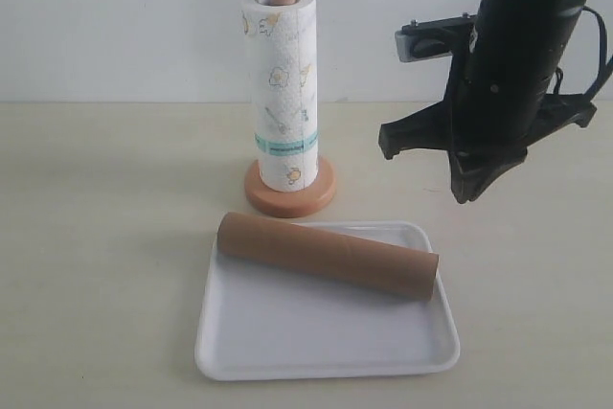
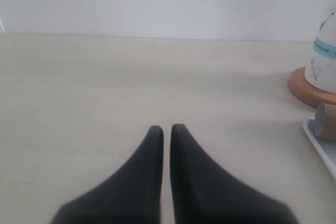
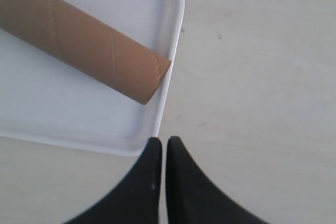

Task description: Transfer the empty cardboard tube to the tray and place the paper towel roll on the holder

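Right hand (image 1: 466, 191), pinched shut and empty, hangs above the tabletop (image 1: 96, 256) just right of the tray (image 1: 326, 359). Across the tray lies the empty cardboard tube (image 1: 326, 256), long axis left to right, one end toward this hand. Behind, the paper towel roll (image 1: 283, 93) stands on the holder (image 1: 290, 202).

The tray (image 1: 239, 347) lay on the surface (image 1: 96, 237) at the front. The tube (image 1: 326, 256) lay in it, slantwise across its rear part, each end reaching the rim. Just behind the tray, apart from it, stood the holder (image 1: 287, 200), with the roll (image 1: 283, 93) upright on its post and the post's top showing above. The right tool (image 1: 466, 189) hung over the surface, right of the holder, beyond the tray's right rear corner. The left tool (image 2: 166, 129) was over bare surface well left of the holder.
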Controlling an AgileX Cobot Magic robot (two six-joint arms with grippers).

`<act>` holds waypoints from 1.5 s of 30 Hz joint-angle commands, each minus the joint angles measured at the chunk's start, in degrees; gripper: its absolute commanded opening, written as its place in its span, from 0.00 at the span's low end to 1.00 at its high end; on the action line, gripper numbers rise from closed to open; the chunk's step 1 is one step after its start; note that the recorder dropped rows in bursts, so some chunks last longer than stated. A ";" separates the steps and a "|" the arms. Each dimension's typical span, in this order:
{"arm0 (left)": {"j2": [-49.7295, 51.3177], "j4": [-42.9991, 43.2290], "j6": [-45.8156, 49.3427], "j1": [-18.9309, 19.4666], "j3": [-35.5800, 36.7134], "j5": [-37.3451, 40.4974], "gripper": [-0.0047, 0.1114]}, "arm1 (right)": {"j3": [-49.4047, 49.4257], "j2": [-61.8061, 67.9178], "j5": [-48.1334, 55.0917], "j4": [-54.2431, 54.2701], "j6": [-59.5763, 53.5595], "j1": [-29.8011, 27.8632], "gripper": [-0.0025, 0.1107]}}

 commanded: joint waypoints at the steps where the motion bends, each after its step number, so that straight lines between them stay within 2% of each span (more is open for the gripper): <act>1: -0.19 -0.44 0.16 -0.37 0.22 -0.14 0.08 | -0.12 -0.52 0.23 -1.55 -2.43 -0.02 0.05; 8: -0.19 -0.44 0.16 -0.37 0.22 -0.14 0.08 | 0.20 -0.66 -1.56 -0.77 -2.91 -0.02 0.05; 13: -0.19 -0.44 0.16 -0.37 0.22 -0.14 0.08 | 7.37 -5.65 -24.64 0.54 -2.01 -0.02 0.05; 15: -0.19 -0.44 0.16 -0.37 0.22 -0.14 0.08 | 13.24 -8.55 -33.41 0.54 -2.01 -0.02 0.05; 18: -0.19 -0.44 0.16 -0.37 0.22 -0.14 0.08 | 19.96 -11.96 -34.25 0.17 -2.52 -0.02 0.05; 20: -0.19 -0.44 0.16 -0.37 0.22 -0.14 0.08 | 26.17 -14.95 -39.21 -0.07 -2.52 -0.02 0.05; 25: -0.19 -0.44 0.16 -0.37 0.22 -0.14 0.08 | 47.63 -26.34 -72.37 -0.10 -5.30 -0.02 0.05; 27: -0.19 -0.44 0.16 -0.37 0.22 -0.14 0.08 | 53.79 -31.22 -78.30 -0.10 -8.08 -0.02 0.05; 33: -0.19 -0.44 0.16 -0.37 0.22 -0.14 0.08 | 64.10 -45.79 -79.99 -0.10 -12.55 -1.28 0.05; 45: -0.19 -0.44 0.16 -0.37 0.22 -0.14 0.08 | 76.25 -73.21 -80.14 0.06 -11.04 -12.19 0.05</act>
